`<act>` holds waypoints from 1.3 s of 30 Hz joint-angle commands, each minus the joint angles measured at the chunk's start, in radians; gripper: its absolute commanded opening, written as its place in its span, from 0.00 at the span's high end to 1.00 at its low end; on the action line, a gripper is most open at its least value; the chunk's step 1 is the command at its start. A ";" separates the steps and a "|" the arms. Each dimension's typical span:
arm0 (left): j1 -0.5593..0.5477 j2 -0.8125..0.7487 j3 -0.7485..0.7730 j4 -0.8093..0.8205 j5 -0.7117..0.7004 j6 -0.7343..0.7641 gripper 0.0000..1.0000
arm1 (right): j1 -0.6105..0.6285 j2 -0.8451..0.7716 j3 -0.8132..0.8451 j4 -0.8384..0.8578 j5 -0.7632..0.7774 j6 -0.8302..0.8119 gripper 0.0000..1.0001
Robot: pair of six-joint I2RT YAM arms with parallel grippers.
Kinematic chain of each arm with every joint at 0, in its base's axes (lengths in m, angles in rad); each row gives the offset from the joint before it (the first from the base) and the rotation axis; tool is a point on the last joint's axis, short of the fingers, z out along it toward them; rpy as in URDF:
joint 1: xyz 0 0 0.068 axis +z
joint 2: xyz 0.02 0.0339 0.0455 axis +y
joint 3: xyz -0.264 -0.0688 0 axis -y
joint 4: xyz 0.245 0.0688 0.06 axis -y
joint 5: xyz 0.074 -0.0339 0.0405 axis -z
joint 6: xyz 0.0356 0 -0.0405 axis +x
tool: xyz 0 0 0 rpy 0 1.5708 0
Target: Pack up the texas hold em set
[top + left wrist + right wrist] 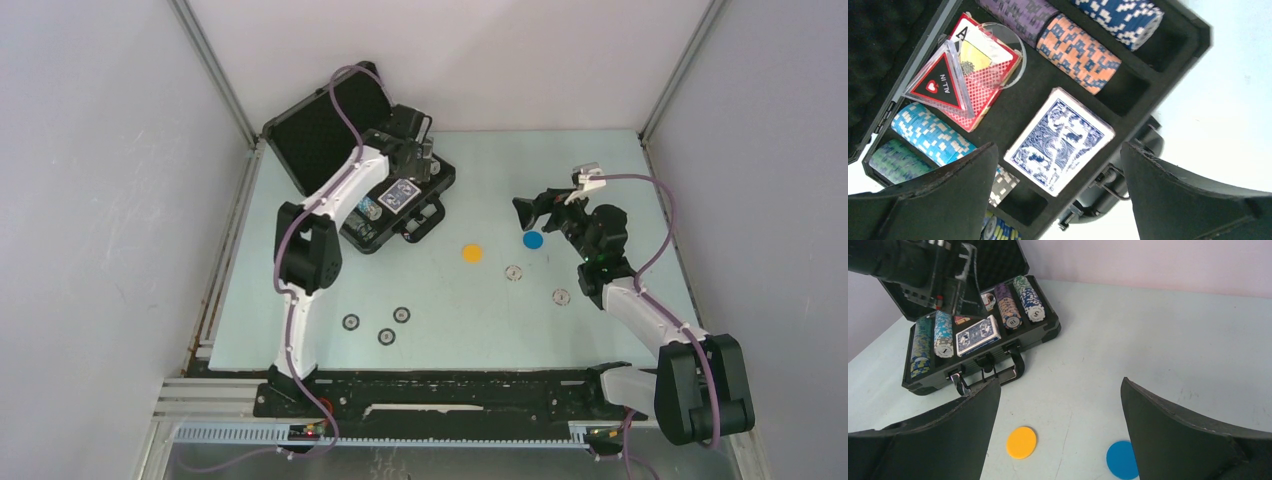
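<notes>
The black poker case [372,235] lies open at the back left, its lid [320,130] raised. It holds rows of chips [1079,52], a blue card deck [1060,140], a red deck [982,75] and a clear "ALL IN" triangle [940,82]. My left gripper [425,160] hovers open and empty above the case; the blue deck lies below its jaws [1058,175]. My right gripper [535,212] is open and empty above the table, over a blue disc [533,239] [1122,460] and near an orange disc [472,253] [1021,442].
Two white chips [514,272] [561,297] lie near the right arm. Three grey-and-black ones lie at front left beside the left arm. The case handle [998,371] faces the table's middle. Walls enclose the table on three sides.
</notes>
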 commanded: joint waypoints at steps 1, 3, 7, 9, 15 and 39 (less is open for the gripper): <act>0.006 -0.101 -0.070 0.068 0.113 -0.059 0.03 | -0.005 0.005 0.021 0.053 -0.014 0.020 0.00; 0.008 -0.103 -0.092 0.097 0.134 -0.064 0.03 | -0.005 0.002 0.021 0.052 -0.014 0.019 0.00; 0.024 -0.091 -0.137 0.154 0.185 -0.098 0.03 | -0.006 -0.014 0.021 0.037 -0.005 0.010 0.00; 0.041 -0.082 -0.166 0.191 0.233 -0.133 0.03 | -0.010 -0.018 0.021 0.032 0.000 0.009 0.00; 0.052 -0.085 -0.252 0.252 0.276 -0.164 0.03 | -0.017 -0.021 0.021 0.030 -0.004 0.012 0.00; 0.066 -0.046 -0.315 0.403 0.437 -0.297 0.03 | -0.023 -0.017 0.021 0.032 -0.008 0.020 0.00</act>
